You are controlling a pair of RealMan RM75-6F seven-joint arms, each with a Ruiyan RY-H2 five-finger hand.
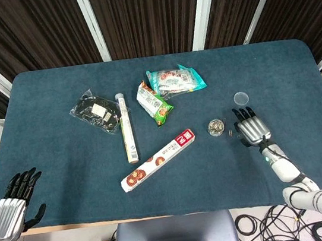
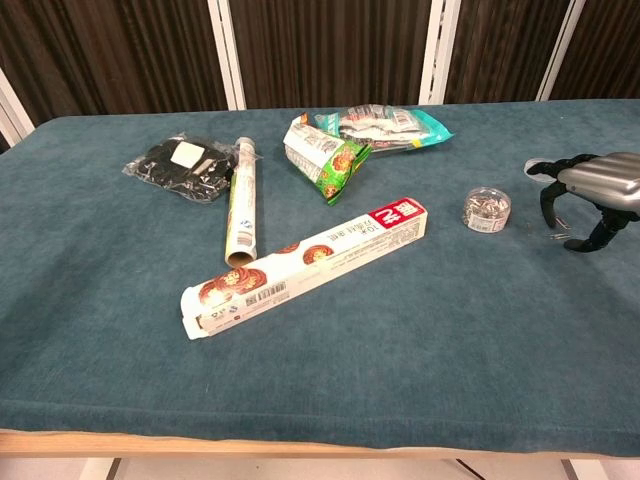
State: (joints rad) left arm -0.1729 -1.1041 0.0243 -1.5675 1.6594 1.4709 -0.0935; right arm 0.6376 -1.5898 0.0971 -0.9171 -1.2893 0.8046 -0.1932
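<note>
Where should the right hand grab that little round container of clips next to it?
Probably around the side wall of the clip container, from above. It is low, round, open-topped and upright, just left of the right hand, so fingers could straddle its rim.

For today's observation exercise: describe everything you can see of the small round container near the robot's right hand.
The small round container is a low, clear plastic tub, lidless, filled with small shiny metal bits, possibly clips. It stands upright on the blue table cloth, just left of the right hand, which rests beside it without touching. A clear round lid lies apart, farther back. A few loose bits lie by it.
</note>
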